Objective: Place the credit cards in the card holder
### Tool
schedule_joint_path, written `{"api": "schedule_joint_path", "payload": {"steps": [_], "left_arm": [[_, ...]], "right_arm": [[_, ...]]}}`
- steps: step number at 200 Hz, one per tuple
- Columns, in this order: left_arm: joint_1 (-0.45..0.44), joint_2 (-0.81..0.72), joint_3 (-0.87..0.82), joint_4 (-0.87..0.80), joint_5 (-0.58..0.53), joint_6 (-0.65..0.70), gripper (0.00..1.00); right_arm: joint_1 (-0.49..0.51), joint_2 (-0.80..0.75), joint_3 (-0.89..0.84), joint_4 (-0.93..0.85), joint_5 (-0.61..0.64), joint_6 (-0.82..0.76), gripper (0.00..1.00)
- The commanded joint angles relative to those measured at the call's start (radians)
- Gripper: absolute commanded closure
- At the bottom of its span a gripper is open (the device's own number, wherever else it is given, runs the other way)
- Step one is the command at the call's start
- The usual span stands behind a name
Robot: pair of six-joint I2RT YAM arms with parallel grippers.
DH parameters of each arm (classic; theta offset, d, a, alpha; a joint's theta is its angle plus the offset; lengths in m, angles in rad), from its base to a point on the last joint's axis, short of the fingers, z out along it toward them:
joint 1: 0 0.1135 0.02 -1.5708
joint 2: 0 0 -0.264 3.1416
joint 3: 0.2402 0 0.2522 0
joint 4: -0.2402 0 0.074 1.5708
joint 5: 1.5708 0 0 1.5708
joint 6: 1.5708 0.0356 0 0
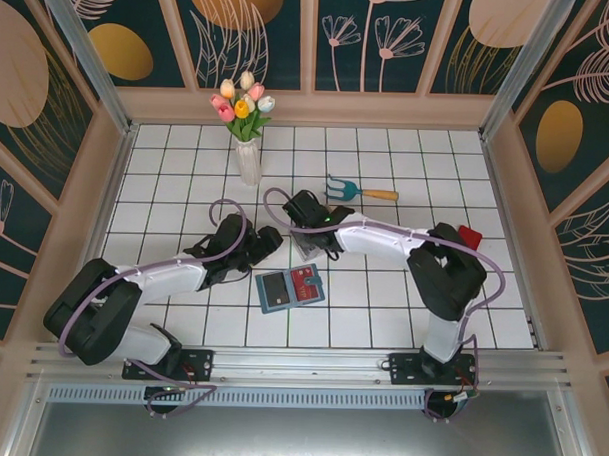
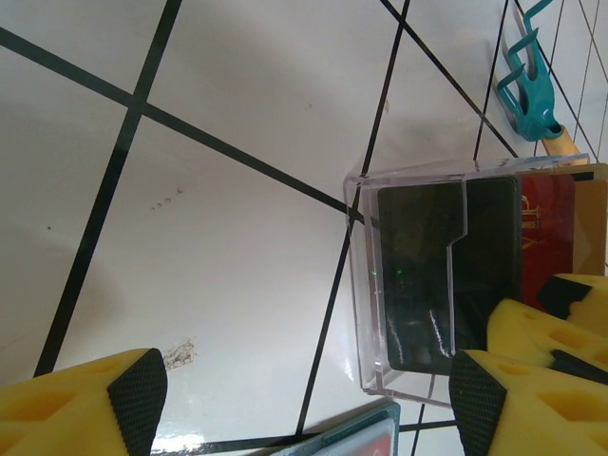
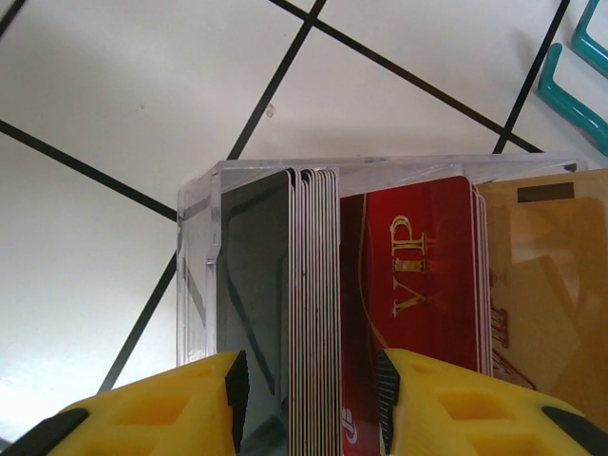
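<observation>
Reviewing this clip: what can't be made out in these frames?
Top external: the clear tray sits mostly under the right end effector; its contents are too small to count.
Right wrist: the bottom edge cuts off where the pads meet the grey cards, so grip is unsure.
Left wrist: the card holder is cut by the bottom edge.

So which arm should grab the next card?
Probably right: the right gripper straddles the grey cards in the tray, while the left gripper hangs open by the tray, holding nothing.
</observation>
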Motion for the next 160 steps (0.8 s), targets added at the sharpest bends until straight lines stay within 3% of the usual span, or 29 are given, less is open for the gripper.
{"api": "schedule_joint_path", "payload": {"steps": [1, 49, 136, 160], "left_arm": [[0.007, 0.008, 0.019, 0.027, 0.009, 0.011, 0.20], [0.007, 0.010, 0.024, 0.016, 0.014, 0.019, 0.19], [0.007, 0.017, 0.037, 0.012, 0.025, 0.021, 0.19], [0.006, 0.021, 0.039, 0.013, 0.029, 0.022, 0.19]], "right_arm": [[0.016, 0.039, 0.035, -0.046, 0.092, -0.020, 0.57], [0.041, 0.054, 0.045, -0.059, 0.230, -0.018, 0.60], [0.038, -0.010, 0.027, -0.049, 0.234, -0.026, 0.68], [0.036, -0.022, 0.020, -0.045, 0.224, -0.026, 0.78]]}}
